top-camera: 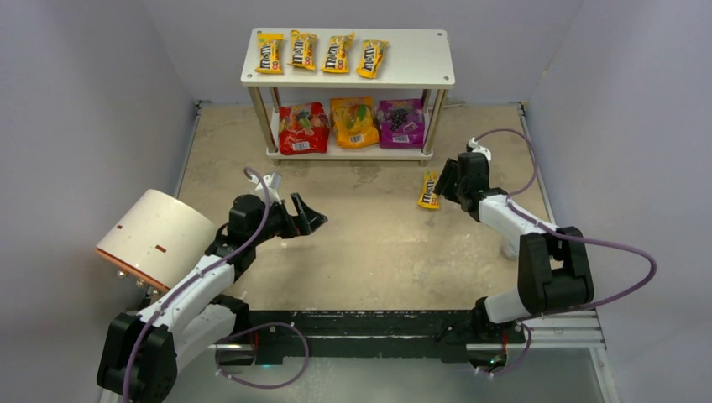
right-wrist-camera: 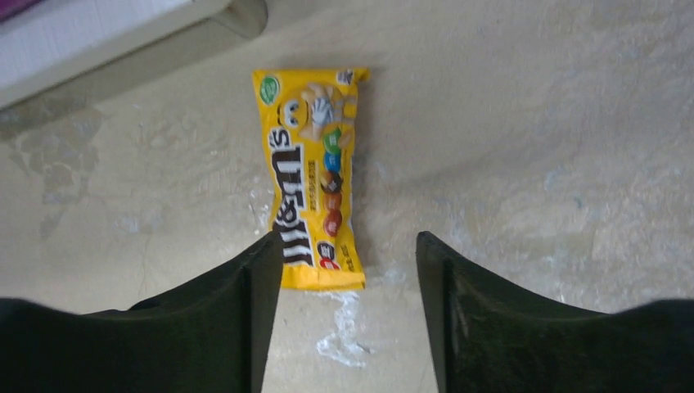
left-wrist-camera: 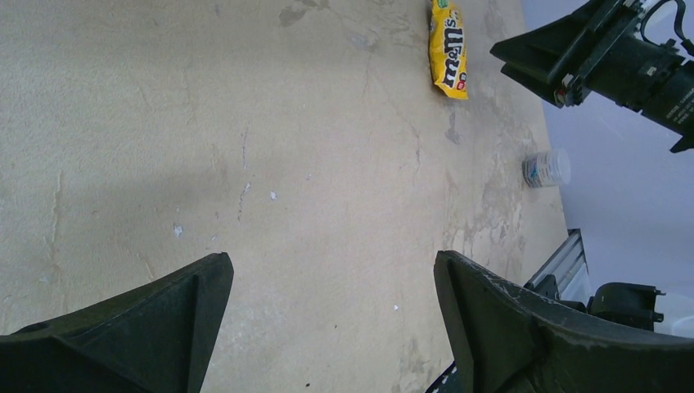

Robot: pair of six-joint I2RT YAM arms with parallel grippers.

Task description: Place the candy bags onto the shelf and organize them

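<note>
The white two-tier shelf (top-camera: 420, 71) stands at the back. Several yellow M&M's packets (top-camera: 322, 53) lie in a row on its top board. The red pouch (top-camera: 303, 128), orange pouch (top-camera: 354, 122) and purple pouch (top-camera: 400, 123) lie on the lower board. One more yellow M&M's packet (top-camera: 429, 190) lies flat on the table in front of the shelf's right post; it also shows in the right wrist view (right-wrist-camera: 315, 176) and the left wrist view (left-wrist-camera: 448, 49). My right gripper (right-wrist-camera: 348, 246) is open and empty just above its near end. My left gripper (left-wrist-camera: 331, 270) is open and empty over bare table at mid-left.
A white-and-orange cylinder (top-camera: 155, 238) lies on its side at the left, beside my left arm. A small clear cup (left-wrist-camera: 547, 169) stands near the table's right edge. Grey walls close in the left, back and right sides.
</note>
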